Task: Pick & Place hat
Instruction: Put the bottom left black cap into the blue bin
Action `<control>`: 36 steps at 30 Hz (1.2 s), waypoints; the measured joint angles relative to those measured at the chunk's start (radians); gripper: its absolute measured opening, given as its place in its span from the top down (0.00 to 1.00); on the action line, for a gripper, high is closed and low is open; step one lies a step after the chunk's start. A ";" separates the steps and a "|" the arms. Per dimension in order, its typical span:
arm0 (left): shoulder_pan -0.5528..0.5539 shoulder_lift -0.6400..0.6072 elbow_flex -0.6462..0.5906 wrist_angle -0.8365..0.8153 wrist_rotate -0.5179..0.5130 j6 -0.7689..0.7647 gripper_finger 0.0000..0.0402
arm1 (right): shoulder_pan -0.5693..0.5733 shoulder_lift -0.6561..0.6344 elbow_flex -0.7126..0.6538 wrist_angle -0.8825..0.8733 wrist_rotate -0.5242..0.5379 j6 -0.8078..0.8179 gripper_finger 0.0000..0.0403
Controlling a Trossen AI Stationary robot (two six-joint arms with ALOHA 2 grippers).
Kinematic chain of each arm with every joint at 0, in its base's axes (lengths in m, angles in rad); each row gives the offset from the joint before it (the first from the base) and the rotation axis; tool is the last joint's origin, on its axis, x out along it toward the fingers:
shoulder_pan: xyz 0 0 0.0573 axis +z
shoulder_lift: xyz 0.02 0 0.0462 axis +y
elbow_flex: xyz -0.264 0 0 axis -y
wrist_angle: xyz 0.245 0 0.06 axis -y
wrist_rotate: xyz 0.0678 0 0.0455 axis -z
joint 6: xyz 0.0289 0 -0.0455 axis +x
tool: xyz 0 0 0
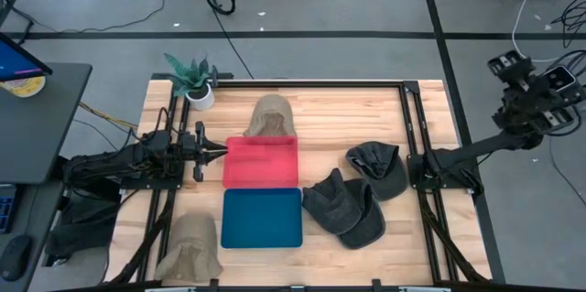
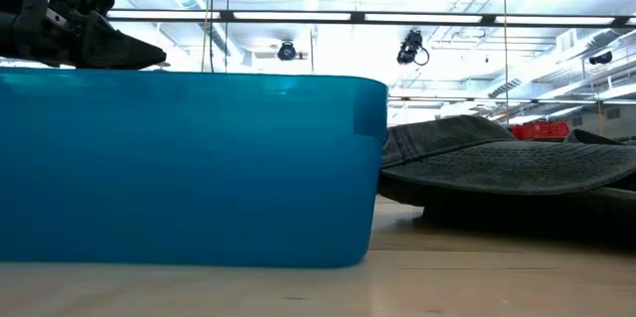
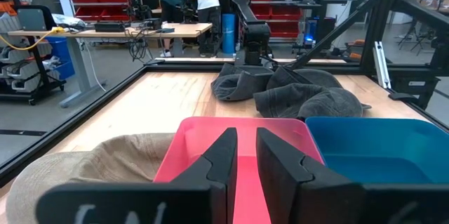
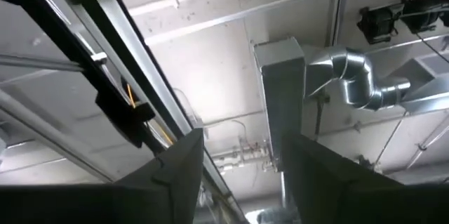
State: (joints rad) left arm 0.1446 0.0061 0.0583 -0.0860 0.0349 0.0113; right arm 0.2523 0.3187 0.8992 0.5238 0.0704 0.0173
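Two tan hats show in the high view. One tan hat [image 1: 272, 116] lies at the red tray's [image 1: 261, 175] far edge, its near part behind the rim. The other tan hat [image 1: 190, 248] lies near the table's front left. Three dark grey hats [image 1: 352, 196] lie in a loose heap right of the trays. My left gripper [image 1: 222, 153] is slightly open, level, just left of the red tray, touching nothing; its wrist view shows the tan hat [image 3: 84, 164] beside the fingers. My right gripper [image 4: 242, 182] is open, raised off the table's right side, facing the ceiling.
A blue tray [image 1: 263, 217] sits in front of the red one, and its wall [image 2: 189, 168] fills the low view. A potted plant [image 1: 194, 80] stands at the far left corner. Black rails [image 1: 412, 127] frame the table. People stand in the room beyond.
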 joint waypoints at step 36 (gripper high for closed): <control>0.000 0.000 0.000 0.000 0.000 0.000 0.86 | 0.114 0.964 0.303 -1.558 -0.019 -0.007 0.52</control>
State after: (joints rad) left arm 0.1444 0.0062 0.0584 -0.0859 0.0349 0.0113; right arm 0.3667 1.2824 1.2024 -1.0342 0.0509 0.0101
